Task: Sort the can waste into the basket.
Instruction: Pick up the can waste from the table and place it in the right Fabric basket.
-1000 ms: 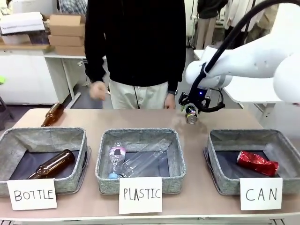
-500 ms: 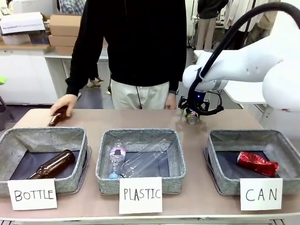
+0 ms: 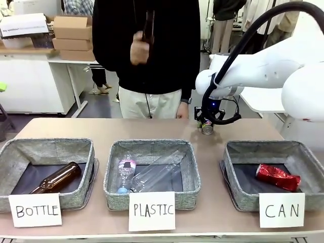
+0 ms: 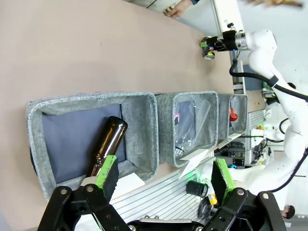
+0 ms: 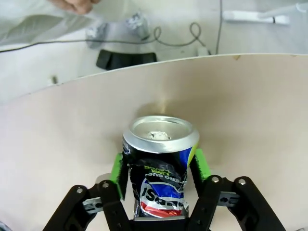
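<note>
My right gripper (image 5: 159, 168) is clamping the silver can (image 5: 161, 163) near the table's (image 3: 101, 129) far edge.

I'm seeing the green pads pressing both sides of the dented can; my left gripper (image 4: 163, 175) is hanging wide over the BOTTLE basket (image 3: 48, 149), which is holding a brown bottle (image 3: 56, 177). The PLASTIC basket (image 3: 152, 147) is holding clear bottles; the CAN basket (image 3: 276, 149) is holding the red can (image 3: 277, 176). Since a second ago the jaws have closed, and the person's hand (image 3: 139, 50) has lifted the far-left bottle off the table.

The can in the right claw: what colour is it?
Silver can with dark blue, yellow and red print; clearest in the right wrist view.
</note>
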You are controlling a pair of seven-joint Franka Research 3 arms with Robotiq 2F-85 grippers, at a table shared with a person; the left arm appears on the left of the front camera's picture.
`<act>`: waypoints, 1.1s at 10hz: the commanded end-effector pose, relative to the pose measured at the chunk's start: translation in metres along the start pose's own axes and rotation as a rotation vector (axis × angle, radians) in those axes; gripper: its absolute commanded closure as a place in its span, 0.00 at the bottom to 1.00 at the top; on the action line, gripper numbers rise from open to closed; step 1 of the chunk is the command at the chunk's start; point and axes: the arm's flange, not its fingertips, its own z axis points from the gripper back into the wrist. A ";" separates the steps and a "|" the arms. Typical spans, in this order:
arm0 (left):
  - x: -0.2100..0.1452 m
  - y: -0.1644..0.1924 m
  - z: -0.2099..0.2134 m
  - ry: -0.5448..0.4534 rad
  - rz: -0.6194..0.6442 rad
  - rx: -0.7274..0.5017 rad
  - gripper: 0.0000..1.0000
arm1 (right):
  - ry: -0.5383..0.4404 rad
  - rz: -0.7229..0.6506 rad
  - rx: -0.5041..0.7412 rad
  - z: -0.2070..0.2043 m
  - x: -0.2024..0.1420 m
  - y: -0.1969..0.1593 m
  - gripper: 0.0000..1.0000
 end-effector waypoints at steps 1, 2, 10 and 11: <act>-0.001 0.000 0.003 0.010 0.006 0.002 0.00 | -0.009 -0.033 -0.044 0.001 0.002 0.003 1.00; -0.001 0.000 0.003 0.010 0.006 0.002 0.00 | -0.008 -0.034 -0.046 0.001 0.003 0.002 1.00; -0.001 0.000 0.003 0.010 0.006 0.002 0.00 | 0.026 -0.017 -0.064 0.003 0.003 -0.002 1.00; -0.001 0.000 0.003 0.010 0.006 0.002 0.00 | 0.024 -0.016 -0.065 0.006 0.002 -0.003 1.00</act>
